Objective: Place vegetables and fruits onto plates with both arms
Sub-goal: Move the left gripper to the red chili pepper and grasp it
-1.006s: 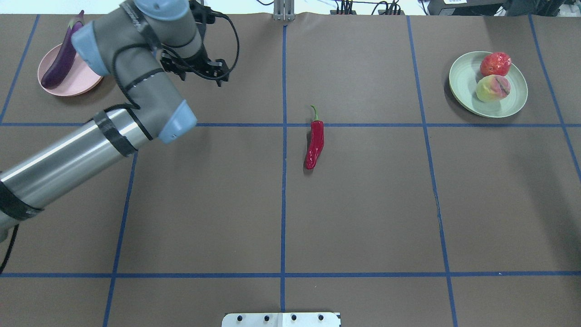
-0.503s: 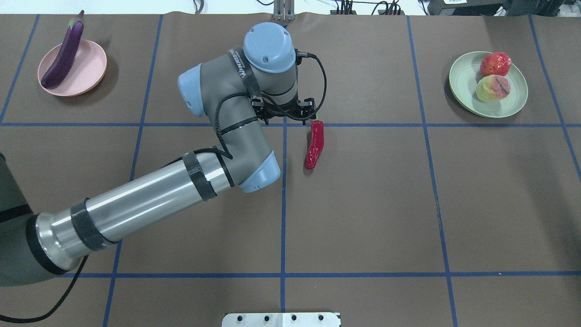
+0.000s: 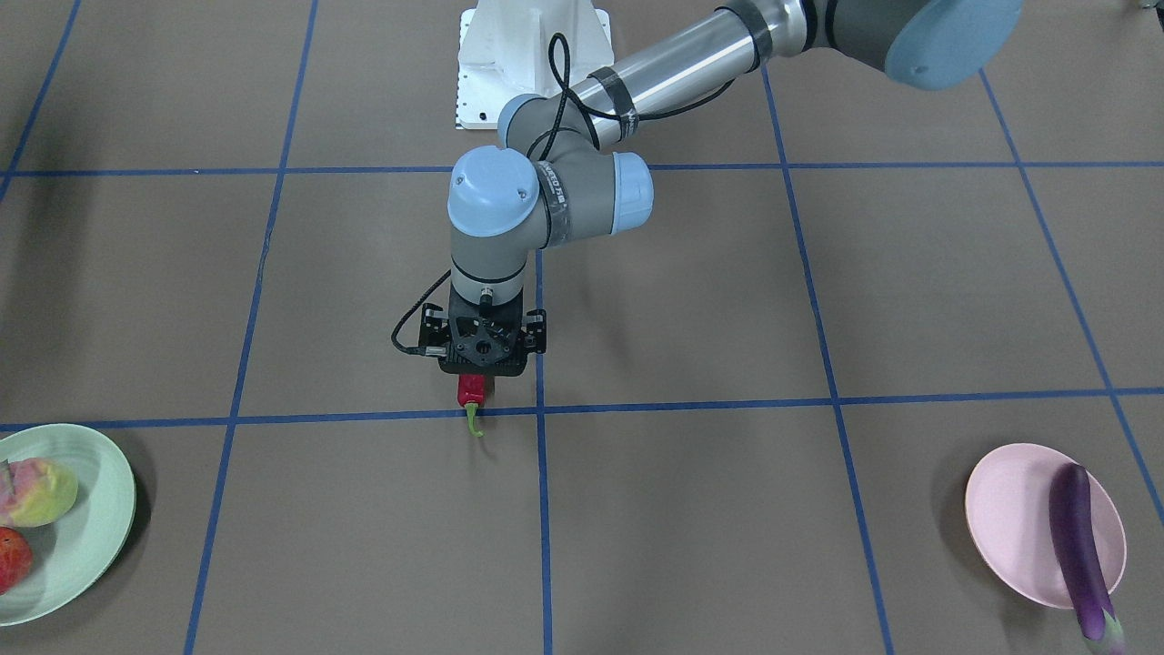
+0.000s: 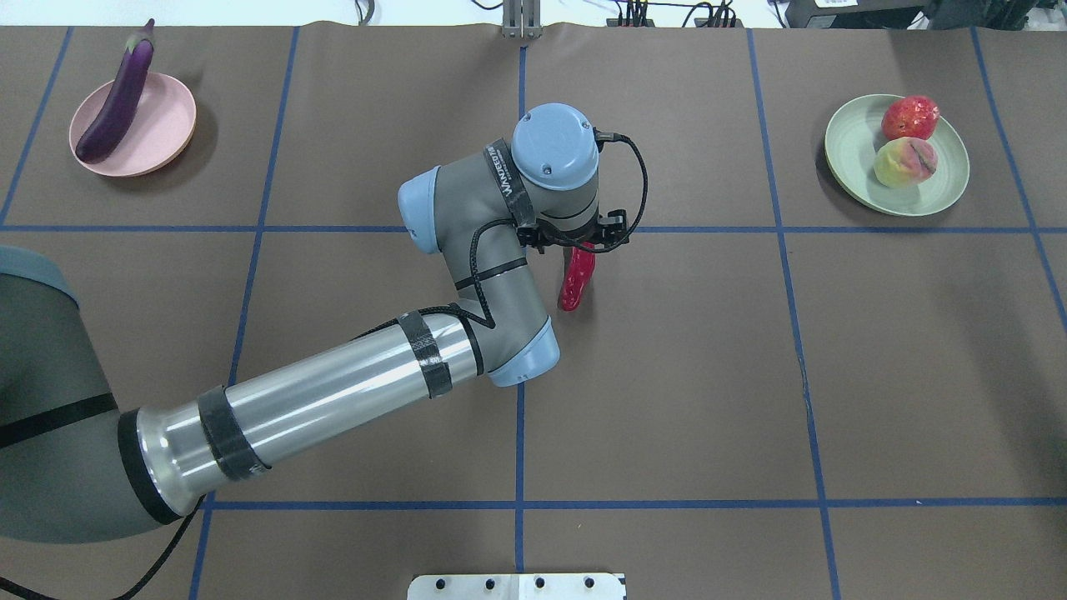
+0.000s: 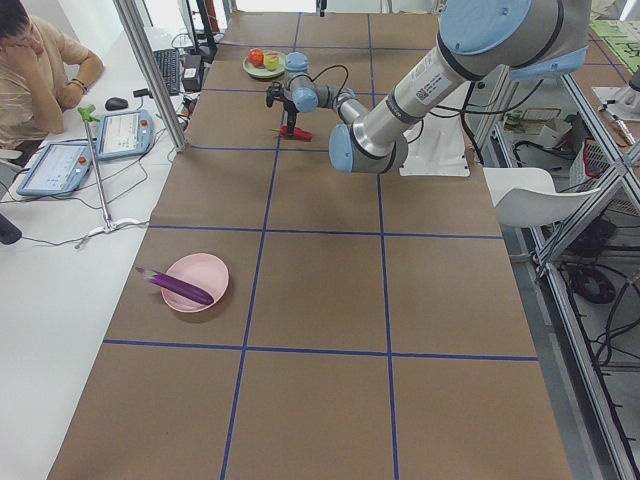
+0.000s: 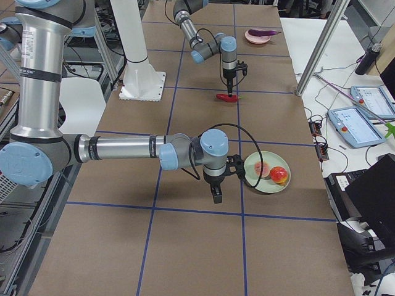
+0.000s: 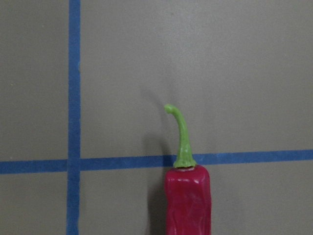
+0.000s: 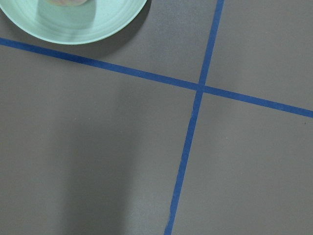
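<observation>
The red chili (image 4: 575, 282) lies on the brown table near the centre; it also shows in the front view (image 3: 470, 391) and, with its green stem, in the left wrist view (image 7: 188, 200). My left gripper (image 4: 577, 246) points straight down over the chili's stem end, open; its fingertips are hidden under the wrist. The eggplant (image 4: 117, 96) lies on the pink plate (image 4: 162, 125). The peach (image 4: 904, 161) and the bumpy red-orange fruit (image 4: 910, 117) lie on the mint plate (image 4: 850, 150). My right gripper (image 6: 215, 197) hangs beside the mint plate; I cannot tell whether it is open or closed.
Blue tape lines divide the table into squares. The white base block (image 3: 532, 55) stands at the robot's edge. A seated person (image 5: 30, 70) and tablets are beyond the table's far side. The right wrist view shows the mint plate's rim (image 8: 73, 29).
My left arm has swung right from beside the pink plate to over the chili's stem end. The chili, eggplant and fruits have not moved.
</observation>
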Robot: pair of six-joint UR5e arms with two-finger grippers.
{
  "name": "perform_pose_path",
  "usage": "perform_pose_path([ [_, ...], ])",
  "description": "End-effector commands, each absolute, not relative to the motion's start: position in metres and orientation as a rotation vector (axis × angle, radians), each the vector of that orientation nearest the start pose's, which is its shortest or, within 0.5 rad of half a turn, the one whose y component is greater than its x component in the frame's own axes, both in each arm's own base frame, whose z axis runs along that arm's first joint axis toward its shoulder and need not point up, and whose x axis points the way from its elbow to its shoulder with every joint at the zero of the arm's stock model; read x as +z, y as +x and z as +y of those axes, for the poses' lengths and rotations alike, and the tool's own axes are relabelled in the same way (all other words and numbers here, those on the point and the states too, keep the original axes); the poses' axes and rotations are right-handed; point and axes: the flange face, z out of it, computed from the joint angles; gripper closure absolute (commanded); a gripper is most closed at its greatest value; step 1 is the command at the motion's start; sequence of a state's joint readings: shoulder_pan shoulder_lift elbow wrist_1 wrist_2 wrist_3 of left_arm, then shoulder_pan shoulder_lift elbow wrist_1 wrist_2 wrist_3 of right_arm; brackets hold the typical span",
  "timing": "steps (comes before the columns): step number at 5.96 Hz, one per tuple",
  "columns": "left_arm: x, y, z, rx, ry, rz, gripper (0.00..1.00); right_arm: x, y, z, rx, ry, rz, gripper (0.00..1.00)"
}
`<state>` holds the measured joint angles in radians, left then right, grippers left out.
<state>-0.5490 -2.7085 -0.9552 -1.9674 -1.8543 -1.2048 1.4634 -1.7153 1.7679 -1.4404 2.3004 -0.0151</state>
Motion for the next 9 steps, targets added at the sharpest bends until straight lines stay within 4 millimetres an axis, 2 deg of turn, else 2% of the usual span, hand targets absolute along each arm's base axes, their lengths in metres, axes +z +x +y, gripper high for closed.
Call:
perform_pose_path([
  [1,0.128,0.693,-0.532,-0.025,0.16,0.932,0.08,0.618,0.019,-0.447,-0.184,0.141,-0.736,0.01],
  [2,0.123,0.701,-0.523,-0.013,0.155,0.937,0.28,0.618,0.019,-0.447,-0.184,0.141,-0.736,0.01],
  [3,0.122,0.701,-0.523,-0.015,0.154,0.938,0.49,0.618,0.019,-0.447,-0.183,0.139,-0.738,0.01],
  [4,0.117,0.7,-0.524,-0.018,0.155,0.942,0.89,0.618,0.019,-0.447,-0.183,0.139,-0.738,0.01],
  [5,0.112,0.698,-0.526,-0.023,0.156,0.948,1.0,0.617,0.019,-0.447,-0.182,0.139,-0.739,0.01],
  [7,0.104,0.655,-0.569,-0.034,0.153,0.974,1.0,0.618,0.019,-0.447,-0.181,0.137,-0.738,0.01],
  [8,0.105,0.614,-0.607,0.01,0.147,0.996,1.0,0.62,0.018,-0.447,-0.181,0.134,-0.736,0.01],
  [9,0.116,0.575,-0.643,0.048,0.199,0.978,1.0,0.621,0.018,-0.446,-0.181,0.132,-0.738,0.01],
])
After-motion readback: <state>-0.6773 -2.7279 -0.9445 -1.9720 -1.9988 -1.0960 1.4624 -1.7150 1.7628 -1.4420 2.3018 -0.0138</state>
